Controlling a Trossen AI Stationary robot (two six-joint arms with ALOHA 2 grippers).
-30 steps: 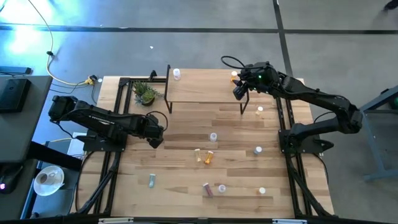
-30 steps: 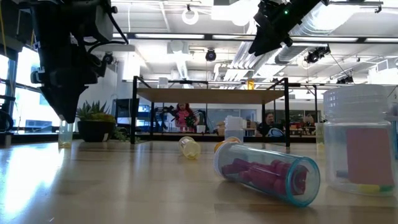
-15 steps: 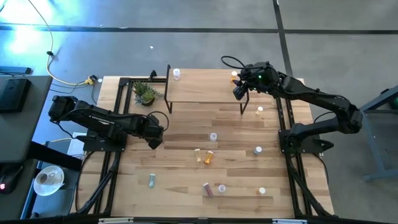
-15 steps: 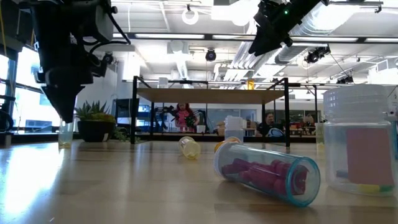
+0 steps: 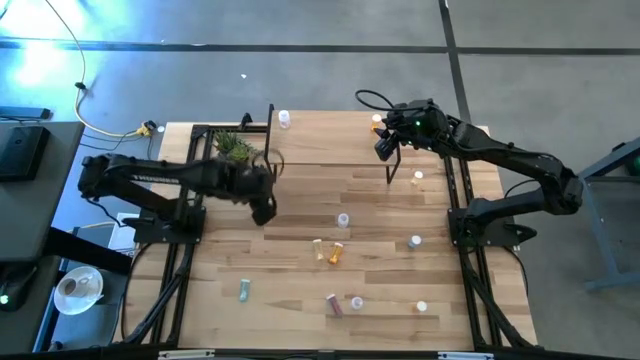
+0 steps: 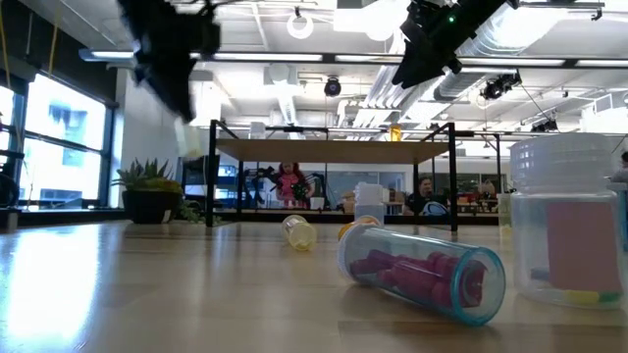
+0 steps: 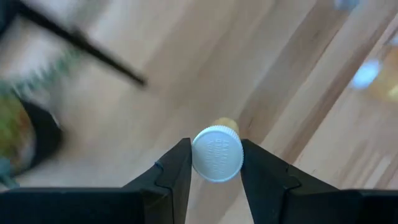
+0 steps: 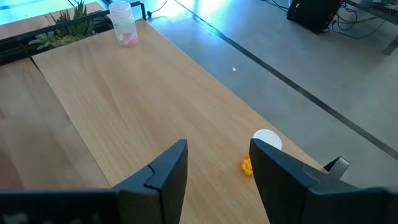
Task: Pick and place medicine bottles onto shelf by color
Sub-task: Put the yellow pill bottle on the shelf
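Note:
My left gripper [image 5: 262, 207] hangs above the table's left middle, shut on a small pale yellow medicine bottle [image 6: 189, 137] with a white cap. My right gripper [image 5: 385, 148] hovers open over the right end of the shelf [image 5: 330, 140], touching nothing. On the shelf top a yellow bottle [image 8: 261, 149] stands close beside the right fingers. At the shelf's far left corner stands a clear bottle [image 8: 124, 22]. Several more bottles stand or lie on the table, among them a clear one [image 5: 343, 219] and an orange one [image 5: 337, 252]. My left gripper pinches the bottle's white cap [image 7: 198, 163] by its two opposite sides, one finger [image 7: 174, 171] on each. The fingers come from above, slanting down. The bottle hangs below them, clear of the table.
A potted plant [image 5: 233, 150] sits left of the shelf, near the left gripper. Close to the low camera lie a bottle with purple pills [image 6: 422, 270] and a large upright clear one [image 6: 569, 230]. Bare wood lies between the shelf and the scattered bottles.
My left gripper has taken hold of the pale yellow bottle that stood on the table. It has risen quickly and gone toward the shelf, rolling its wrist. The bottle is now lifted clear of the table.

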